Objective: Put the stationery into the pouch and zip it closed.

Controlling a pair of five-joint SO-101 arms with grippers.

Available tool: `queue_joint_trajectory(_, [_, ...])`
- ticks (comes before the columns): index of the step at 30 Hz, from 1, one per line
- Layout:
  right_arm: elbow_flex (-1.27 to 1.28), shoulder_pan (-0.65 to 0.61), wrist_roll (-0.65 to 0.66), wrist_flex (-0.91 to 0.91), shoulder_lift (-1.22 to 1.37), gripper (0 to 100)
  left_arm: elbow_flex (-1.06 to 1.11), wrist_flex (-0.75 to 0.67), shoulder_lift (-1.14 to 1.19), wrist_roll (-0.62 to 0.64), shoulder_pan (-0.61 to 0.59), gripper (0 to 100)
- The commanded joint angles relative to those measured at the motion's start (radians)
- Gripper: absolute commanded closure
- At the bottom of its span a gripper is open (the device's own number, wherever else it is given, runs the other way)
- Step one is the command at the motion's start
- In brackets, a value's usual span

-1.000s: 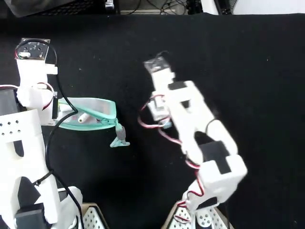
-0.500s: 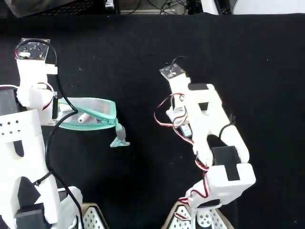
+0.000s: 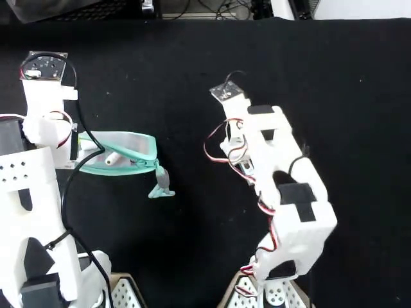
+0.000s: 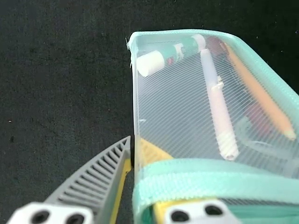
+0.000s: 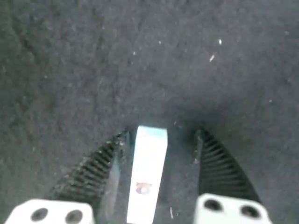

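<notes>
Right gripper (image 5: 161,134): released, jaws spread, nothing clamped. A small white-and-pale-blue rectangular block (image 5: 147,172) lies lengthwise between the black ribbed fingers (image 5: 88,175), just beside one finger, with a clear gap to the other. Can't tell if it touches the near finger.

Left gripper (image 4: 140,151): clenched on the end edge of the clear ribbed plastic pouch with mint-green zip edging (image 4: 187,116). The grey ribbed finger (image 4: 93,186) presses on the outside of that edge, and a yellow part shows through the plastic on the other side.

Inside the pouch, seen through the wall:
- a white cylinder with a green band (image 4: 156,60), tucked in the far corner
- a long white pen (image 4: 218,112)
- an orange pencil (image 4: 259,95), lying alongside the pen
- something red and a clear curved piece near the pencil, too blurred to name

In the high view the pouch lies on its side at about 9 o'clock on the black cloth table (image 3: 347,96). Its mint rims are spread apart there and a white item shows between them. The mint zip pull (image 3: 160,183) hangs off the pouch end at roughly 5 o'clock of the pouch.

The white left arm (image 3: 32,192) runs from 7 o'clock up over the pouch's 9 o'clock end. The white right arm (image 3: 276,167) stands near table centre, at 3 o'clock of the pouch and well apart from it. It reaches from 6 o'clock toward 12, with red and black wires looped along it.
</notes>
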Motion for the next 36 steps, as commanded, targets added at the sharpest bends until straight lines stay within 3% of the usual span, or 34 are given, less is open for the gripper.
queue_joint_trajectory(1, [-0.065, -0.009, 0.005, 0.002, 0.042, 89.4, -0.007, 0.000, -0.015, 0.002, 0.015, 97])
queue_joint_trajectory(3, [-0.067, -0.012, 0.005, 0.002, 0.048, 98.3, -0.007, 0.000, -0.015, 0.000, 0.015, 97])
queue_joint_trajectory(10, [-0.059, -0.008, 0.003, 0.066, -0.090, 98.6, -0.008, 0.000, -0.015, 0.000, 0.015, 97])
queue_joint_trajectory(16, [-0.012, -0.052, 0.002, 0.187, -0.461, 98.6, -0.007, 0.000, -0.015, 0.000, 0.015, 97])
queue_joint_trajectory(20, [0.094, -0.178, -0.081, 0.181, -0.768, 98.6, -0.005, 0.000, -0.015, 0.000, 0.015, 97])
queue_joint_trajectory(28, [0.430, -0.459, -0.172, -0.155, -1.351, 98.6, -0.008, 0.000, -0.011, 0.000, 0.015, 97])
queue_joint_trajectory(36, [0.717, -0.760, -0.166, -0.620, -1.682, 98.6, -0.008, 0.000, -0.008, 0.000, 0.015, 97])
